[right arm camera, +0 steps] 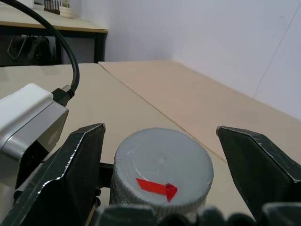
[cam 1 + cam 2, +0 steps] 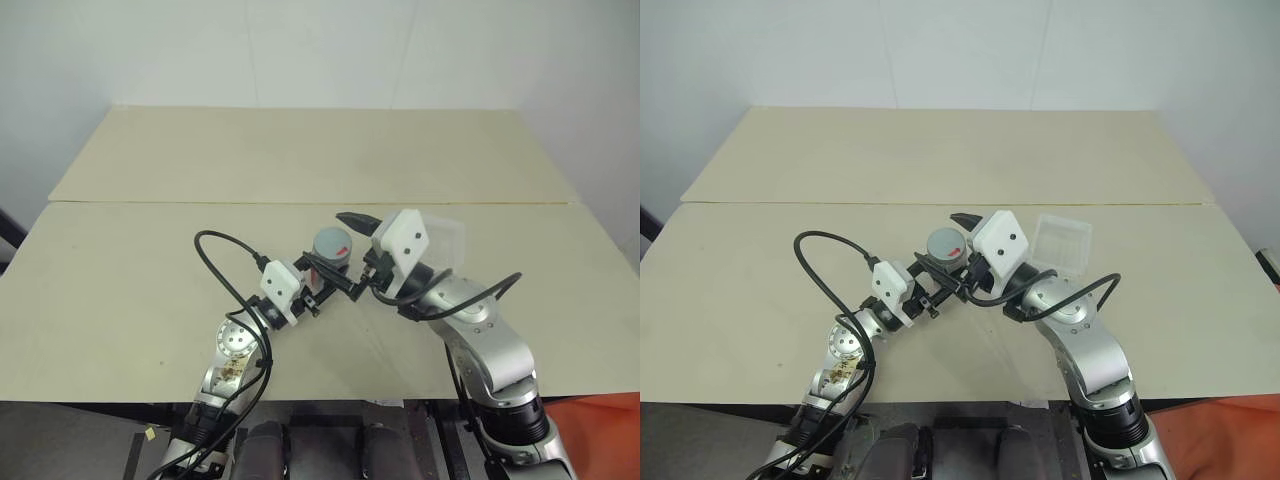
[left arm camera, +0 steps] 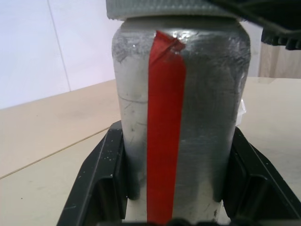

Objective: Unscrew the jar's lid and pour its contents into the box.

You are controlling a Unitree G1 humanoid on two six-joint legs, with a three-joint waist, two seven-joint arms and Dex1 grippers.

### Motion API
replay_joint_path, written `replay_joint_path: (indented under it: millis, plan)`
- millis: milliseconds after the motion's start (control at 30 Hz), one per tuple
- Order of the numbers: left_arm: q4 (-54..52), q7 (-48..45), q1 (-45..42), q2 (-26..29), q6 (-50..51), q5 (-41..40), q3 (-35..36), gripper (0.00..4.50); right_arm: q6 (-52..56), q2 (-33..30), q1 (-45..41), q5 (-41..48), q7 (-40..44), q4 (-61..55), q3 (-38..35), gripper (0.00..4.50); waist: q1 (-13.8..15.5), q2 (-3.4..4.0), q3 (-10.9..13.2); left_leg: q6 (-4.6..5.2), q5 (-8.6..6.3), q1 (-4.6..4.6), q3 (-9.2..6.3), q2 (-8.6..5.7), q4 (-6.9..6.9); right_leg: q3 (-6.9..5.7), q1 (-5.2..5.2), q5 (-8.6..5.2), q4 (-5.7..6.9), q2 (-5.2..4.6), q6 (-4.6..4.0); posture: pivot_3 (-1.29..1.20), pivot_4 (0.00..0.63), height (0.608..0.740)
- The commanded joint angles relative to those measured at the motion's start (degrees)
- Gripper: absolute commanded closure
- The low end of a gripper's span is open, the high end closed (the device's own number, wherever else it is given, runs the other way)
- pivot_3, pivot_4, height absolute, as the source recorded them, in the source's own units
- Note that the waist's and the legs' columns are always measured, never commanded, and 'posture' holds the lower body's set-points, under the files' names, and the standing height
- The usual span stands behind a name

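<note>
Lowest in the head views, the left arm rises from the bottom left of the frame, a black cable [image 2: 225,262] looping up off it. Its left claw [image 2: 322,283] sits just below the centre, clamped on the jar [image 3: 181,122], one black finger [image 3: 101,181] pressed to each side of the jar's lower body. The jar is held off the pale tabletop [image 2: 120,290], tilted a little so that its top faces the camera.

Close up, the jar is a dull silvery-grey cylinder with a scuffed, slightly glossy wall. A strip of red tape [image 3: 164,136] runs straight down its front, the upper end torn and crumpled just under the shoulder.

The lid [image 1: 162,174] is still on the jar. It is a round grey cap, as wide as the jar, with a ribbed edge and a flat, faintly speckled top that carries a small red arrow-shaped mark [image 1: 156,187].

The right arm comes in from the lower right. Its right claw [image 1: 162,176] has its jaws spread wide to either side of the lid, with a clear gap on both sides and no contact visible.

Behind the right claw, right of centre, the box [image 2: 1060,242] lies flat on the tabletop: a shallow, clear plastic tray with rounded corners.

Farther back, a seam [image 2: 200,203] crosses the tabletop, and a white wall [image 2: 300,50] stands beyond it.
</note>
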Motion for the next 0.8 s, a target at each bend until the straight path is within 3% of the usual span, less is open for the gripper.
replay_joint_path:
  millis: [33, 133, 300, 567, 800]
  plan:
    - [-1.1, 0.3, -0.7, -0.6, -1.6, -0.5, -0.1, 2.39, 1.5, 0.4, -0.3, 2.6, -0.1, -1.4, -1.6, 0.07, 0.0, 0.0, 0.0, 0.0, 0.0, 0.0, 0.0, 0.0, 0.0, 0.0, 0.0, 0.0, 0.0, 0.0, 0.0, 0.0, 0.15, 0.74]
    - [-1.1, 0.1, -0.7, -0.7, -1.6, -0.5, -0.2, 2.39, 2.6, 0.3, -0.4, 3.7, 0.1, -1.1, -1.9, 0.24, 0.0, 0.0, 0.0, 0.0, 0.0, 0.0, 0.0, 0.0, 0.0, 0.0, 0.0, 0.0, 0.0, 0.0, 0.0, 0.0, 0.15, 0.74]
    - [-0.9, -0.1, -0.7, -0.6, -1.5, -0.6, -0.1, 2.39, 2.9, 0.2, -0.5, 4.4, -0.2, -1.2, -2.0, 1.67, 0.0, 0.0, 0.0, 0.0, 0.0, 0.0, 0.0, 0.0, 0.0, 0.0, 0.0, 0.0, 0.0, 0.0, 0.0, 0.0, 0.15, 0.74]
    - [-1.0, -1.4, -0.7, -0.2, -1.8, -1.0, -0.4, 2.39, 1.3, -1.0, -0.5, 4.3, 1.2, -0.3, -1.9, 1.67, 0.0, 0.0, 0.0, 0.0, 0.0, 0.0, 0.0, 0.0, 0.0, 0.0, 0.0, 0.0, 0.0, 0.0, 0.0, 0.0, 0.15, 0.74]
    - [-1.6, -3.8, -0.5, -0.1, -1.7, -2.2, -1.3, 2.39, -4.9, -3.8, -2.6, 7.7, 11.1, 6.0, -3.0, 1.67, -0.1, 0.0, 0.0, 0.0, 0.0, 0.0, 0.0, -0.01, 0.01, 0.0, 0.02, 0.0, 0.0, 0.0, 0.0, 0.0, 0.15, 0.74]
